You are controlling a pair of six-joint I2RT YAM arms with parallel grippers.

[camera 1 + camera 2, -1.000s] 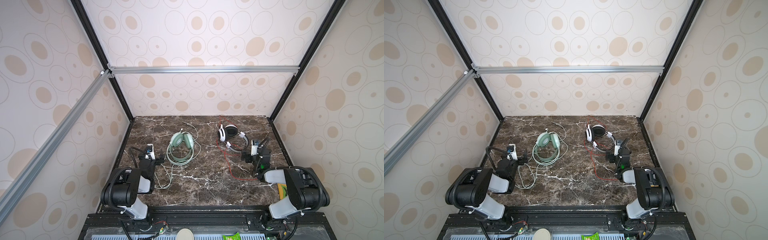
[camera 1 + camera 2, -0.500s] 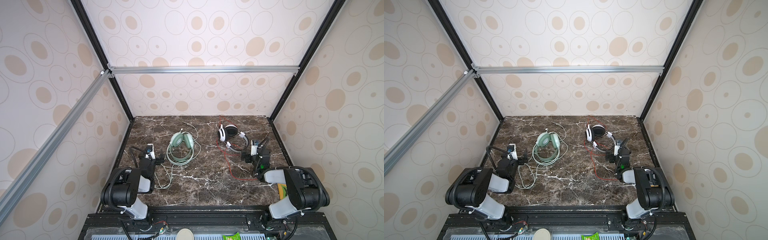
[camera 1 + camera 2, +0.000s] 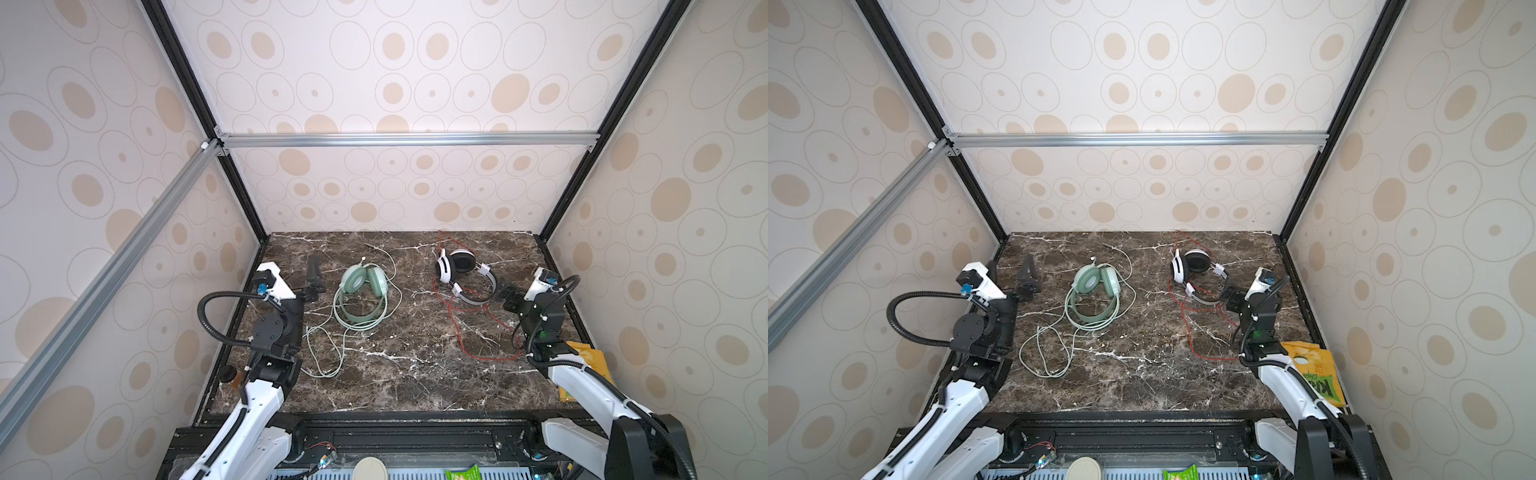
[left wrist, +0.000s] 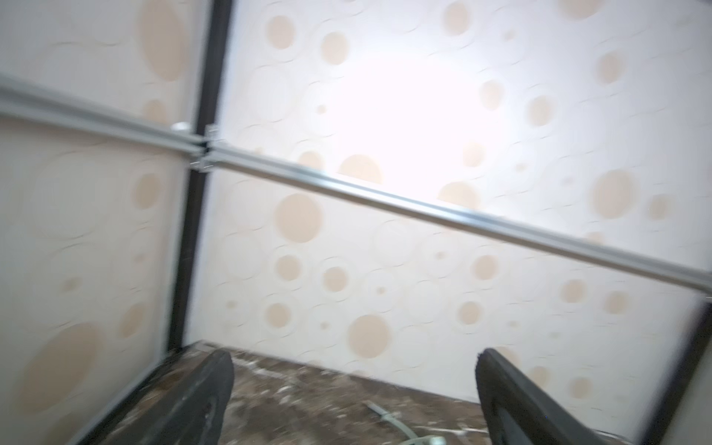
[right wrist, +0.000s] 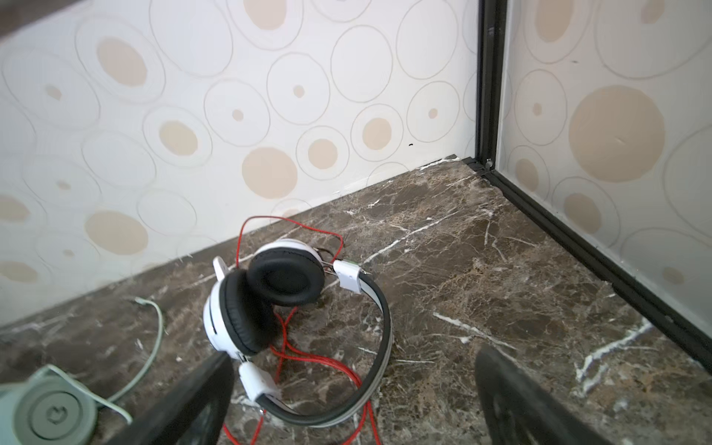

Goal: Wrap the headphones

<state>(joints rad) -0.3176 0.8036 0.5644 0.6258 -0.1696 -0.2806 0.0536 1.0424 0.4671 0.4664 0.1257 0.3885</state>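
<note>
Left gripper (image 3: pixel 1011 272) hangs by the left wall, jaws spread wide and holding nothing. Beside it the mint-green headset (image 3: pixel 360 291) lies flat, its pale cable (image 3: pixel 322 357) looping toward that arm's base. Bare marble table (image 3: pixel 415 382) gives free room across the middle and front. Right of centre sits the white-and-black headset (image 3: pixel 461 274), its red cable (image 3: pixel 486 345) sprawled before the right gripper (image 3: pixel 509 296), likewise spread and empty, close by the headband. Against the right edge lies a yellow snack bag (image 3: pixel 1312 365). Both arms have stretched forward since a second ago; neither headset has moved.
</note>
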